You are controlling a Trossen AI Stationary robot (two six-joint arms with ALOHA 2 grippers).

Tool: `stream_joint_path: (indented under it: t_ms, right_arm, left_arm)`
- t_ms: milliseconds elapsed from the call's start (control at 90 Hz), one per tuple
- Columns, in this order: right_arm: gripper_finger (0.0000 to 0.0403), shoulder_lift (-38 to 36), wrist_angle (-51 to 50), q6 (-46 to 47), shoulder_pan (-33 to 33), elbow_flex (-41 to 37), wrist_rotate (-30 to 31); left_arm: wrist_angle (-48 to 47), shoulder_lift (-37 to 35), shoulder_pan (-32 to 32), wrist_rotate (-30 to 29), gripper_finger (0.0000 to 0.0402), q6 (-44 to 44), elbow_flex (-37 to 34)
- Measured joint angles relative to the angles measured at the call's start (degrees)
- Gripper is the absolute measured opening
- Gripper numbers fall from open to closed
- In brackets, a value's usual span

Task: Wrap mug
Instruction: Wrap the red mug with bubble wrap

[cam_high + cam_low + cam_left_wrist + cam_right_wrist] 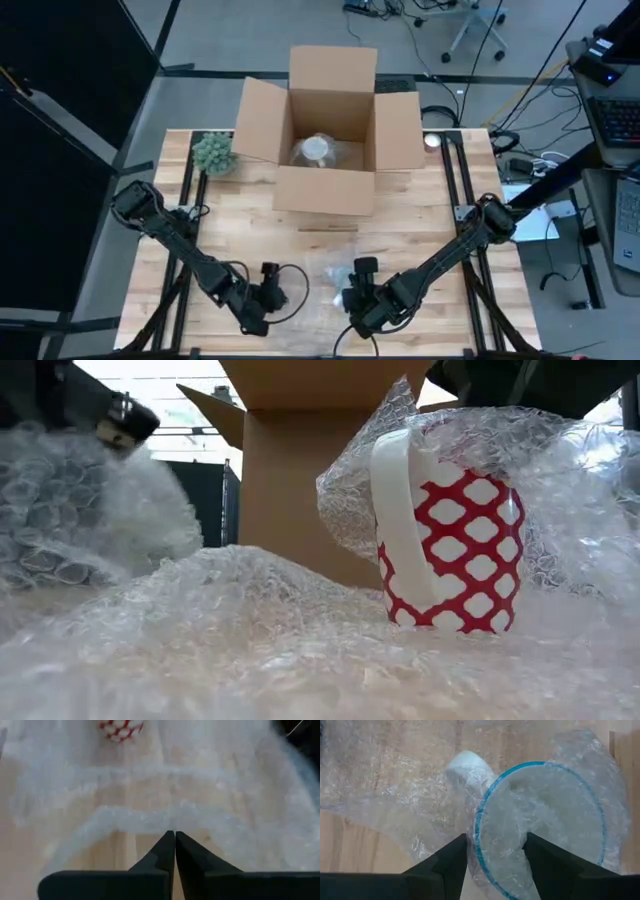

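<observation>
One wrapped item [318,150] in box [325,190] (open).

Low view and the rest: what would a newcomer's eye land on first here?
The red-and-white patterned mug stands upright on bubble wrap near the table's front edge, a fold of wrap draped over its top. Behind it, the open cardboard box at the table's far side holds another wrapped bundle. The right gripper sits open over the mug's blue rim, while the left gripper is shut, pointing at the wrap.
</observation>
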Motion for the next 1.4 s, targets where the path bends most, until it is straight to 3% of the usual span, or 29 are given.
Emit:
stream_joint_path:
  t_ms: [389,667,800,956,1211,1400]
  right_arm:
    - [0.0176,0.0,0.0,0.1,0.0,0.0,0.0]
    - [0.0176,0.0,0.0,0.1,0.0,0.0,0.0]
    - [0.0176,0.0,0.0,0.1,0.0,0.0,0.0]
    - [0.0176,0.0,0.0,0.1,0.0,0.0,0.0]
    - [0.0176,0.0,0.0,0.1,0.0,0.0,0.0]
    - [0.0176,0.0,0.0,0.5,0.0,0.0,0.0]
  left_arm:
    - [-2.0,-0.1,0.5,5.2,0.0008,-0.1,1.4]
    - [-3.6,-0.1,1.2,7.5,0.0102,5.7,1.4]
    - [-15.1,-0.5,0.7,7.4,0.0137,7.3,5.4]
    - [-23.6,-0.8,-1.0,7.2,0.014,9.4,10.7]
    - [-24.7,-0.7,-2.9,6.7,0.0141,18.7,8.1]
    - [-24.9,-0.2,-3.4,-1.0,0.0141,22.7,7.8]
